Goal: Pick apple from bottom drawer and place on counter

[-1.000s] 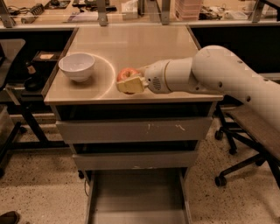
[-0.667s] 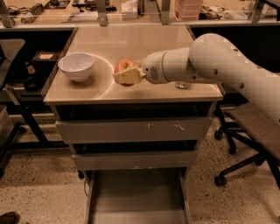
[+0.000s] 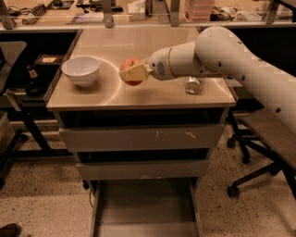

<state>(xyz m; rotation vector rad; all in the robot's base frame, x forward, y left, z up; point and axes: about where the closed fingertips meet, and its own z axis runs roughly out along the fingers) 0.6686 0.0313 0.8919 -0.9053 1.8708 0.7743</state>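
I hold the apple point(image 3: 130, 64) in the gripper point(image 3: 132, 73) over the counter point(image 3: 138, 41).

My arm point(image 3: 240, 65) runs off the right edge. The glossy beige top reflects the room lights; cluttered desks point(image 3: 69, 11) stand behind it. The open bottom drawer point(image 3: 145, 210) is cut off below. A white bowl point(image 3: 81, 70) sits at left, and a silver can point(image 3: 193, 85) is partly behind the arm. The fingers are clamped on the fruit, with the near one hiding its middle; I cannot tell whether it touches the surface.

no readable text, gripper fingers point(image 3: 134, 73) holding apple point(image 3: 130, 63) over counter point(image 3: 138, 41)
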